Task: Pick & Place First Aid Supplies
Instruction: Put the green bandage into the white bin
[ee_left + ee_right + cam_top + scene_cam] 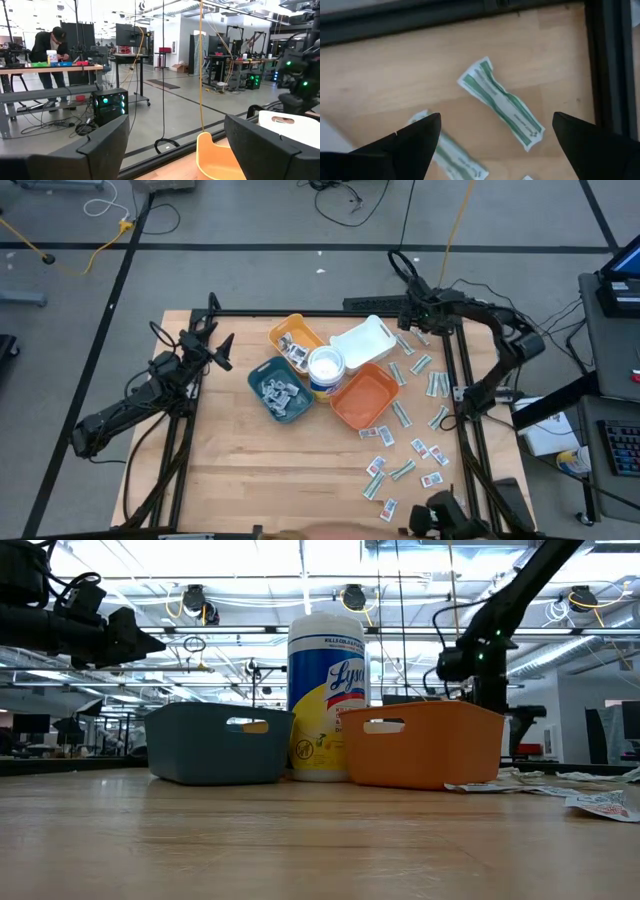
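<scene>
Right claw [490,135]: spread wide, empty, above green-white strip packet [500,102] at bench [230,470] far right edge | Left claw [175,145]: spread wide, empty, left bench edge | Left wrist only: person [50,55] | Low only: Lysol label on tub [327,695]

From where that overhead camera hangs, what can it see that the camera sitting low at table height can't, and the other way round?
Only the high view shows the yellow tray, the white tray, what lies inside the trays, and the whole scatter of packets down the table's right side. Only the low view shows the Lysol label on the white tub and the room's ceiling lights. Both show the teal tray, the orange tray, the tub and both arms.
</scene>
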`<state>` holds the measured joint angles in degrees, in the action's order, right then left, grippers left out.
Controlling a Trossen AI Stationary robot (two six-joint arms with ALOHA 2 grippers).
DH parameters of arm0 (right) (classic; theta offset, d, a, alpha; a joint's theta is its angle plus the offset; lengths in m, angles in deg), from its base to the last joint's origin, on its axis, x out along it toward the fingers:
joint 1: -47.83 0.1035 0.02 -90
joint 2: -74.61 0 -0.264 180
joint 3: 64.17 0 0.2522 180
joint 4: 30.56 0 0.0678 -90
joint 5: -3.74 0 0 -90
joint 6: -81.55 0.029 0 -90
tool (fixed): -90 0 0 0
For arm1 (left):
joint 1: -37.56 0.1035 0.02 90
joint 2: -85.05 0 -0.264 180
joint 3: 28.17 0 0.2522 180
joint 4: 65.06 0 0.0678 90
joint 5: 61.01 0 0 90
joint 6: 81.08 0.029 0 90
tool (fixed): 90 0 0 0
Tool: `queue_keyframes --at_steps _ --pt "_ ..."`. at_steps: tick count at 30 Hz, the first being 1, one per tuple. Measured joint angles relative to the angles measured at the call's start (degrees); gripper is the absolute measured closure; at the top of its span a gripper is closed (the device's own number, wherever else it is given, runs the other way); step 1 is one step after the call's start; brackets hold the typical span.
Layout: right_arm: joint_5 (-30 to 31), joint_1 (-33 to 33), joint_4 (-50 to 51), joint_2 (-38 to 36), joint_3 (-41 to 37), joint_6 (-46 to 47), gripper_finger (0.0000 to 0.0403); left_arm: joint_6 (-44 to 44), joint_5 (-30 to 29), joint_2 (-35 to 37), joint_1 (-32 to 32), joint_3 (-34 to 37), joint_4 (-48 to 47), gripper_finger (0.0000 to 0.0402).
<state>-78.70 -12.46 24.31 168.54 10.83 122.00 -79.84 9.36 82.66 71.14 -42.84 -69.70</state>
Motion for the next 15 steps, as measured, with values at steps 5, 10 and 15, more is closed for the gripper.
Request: queue_keyframes --at_steps 5,10,15 --pt "0.0 0.0 -0.3 4.2 0.0 1.6 0.0027 0.0 0.0 0.0 0.0 0.0 0.0 0.0082" --pt "-0.3 -0.8 -0.6 6.8 0.1 2.8 0.0053 0.0 0.0 0.0 0.0 0.0 0.0 0.0091" --pt "-0.1 -0.8 -0.7 7.0 0.1 4.3 0.0112 0.0 0.0 0.0 0.0 0.0 0.0 0.0092"
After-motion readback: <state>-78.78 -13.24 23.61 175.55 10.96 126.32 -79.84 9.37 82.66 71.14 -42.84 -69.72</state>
